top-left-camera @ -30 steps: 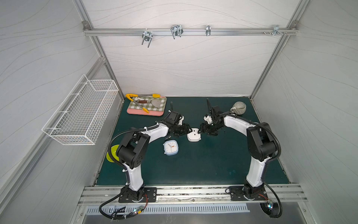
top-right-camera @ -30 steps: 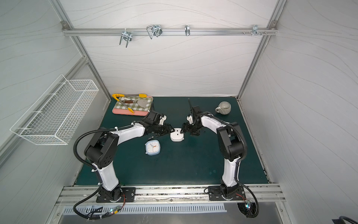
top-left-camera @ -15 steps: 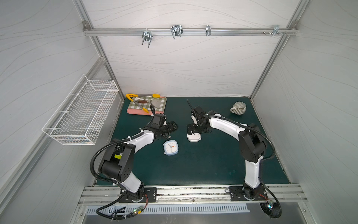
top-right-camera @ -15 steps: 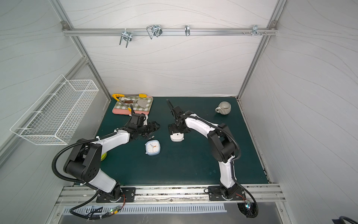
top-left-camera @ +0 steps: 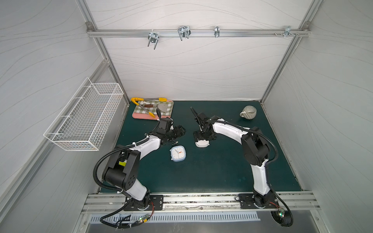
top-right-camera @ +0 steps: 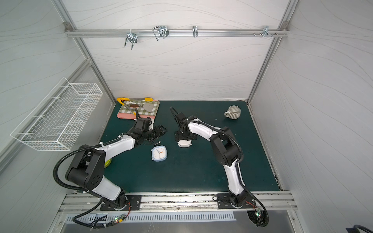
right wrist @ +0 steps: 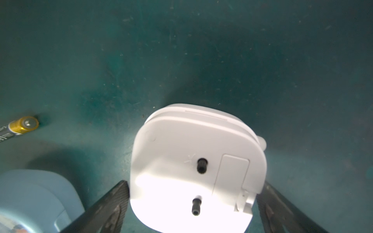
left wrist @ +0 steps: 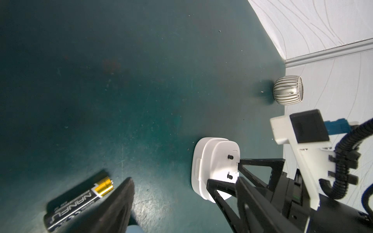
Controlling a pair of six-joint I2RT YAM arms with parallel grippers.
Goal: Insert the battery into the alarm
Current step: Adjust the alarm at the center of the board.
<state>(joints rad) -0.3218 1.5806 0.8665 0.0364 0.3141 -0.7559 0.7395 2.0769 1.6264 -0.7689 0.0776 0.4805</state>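
The right gripper point(right wrist: 193, 184) stands with jaws spread wide on either side of the white alarm clock point(right wrist: 181, 141), which lies face down near the centre of the desk point(top-left-camera: 222, 171) with its battery cover in place. The left gripper point(top-left-camera: 179, 131) is spread and empty. The battery point(left wrist: 76, 203) lies flat beside it, near the blue alarm clock point(top-left-camera: 178, 153).

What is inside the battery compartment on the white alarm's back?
Nothing inside shows: the compartment cover sits in place on the white alarm, which lies back up, straddled by the right gripper. Its contents are covered. One battery lies loose on the mat.
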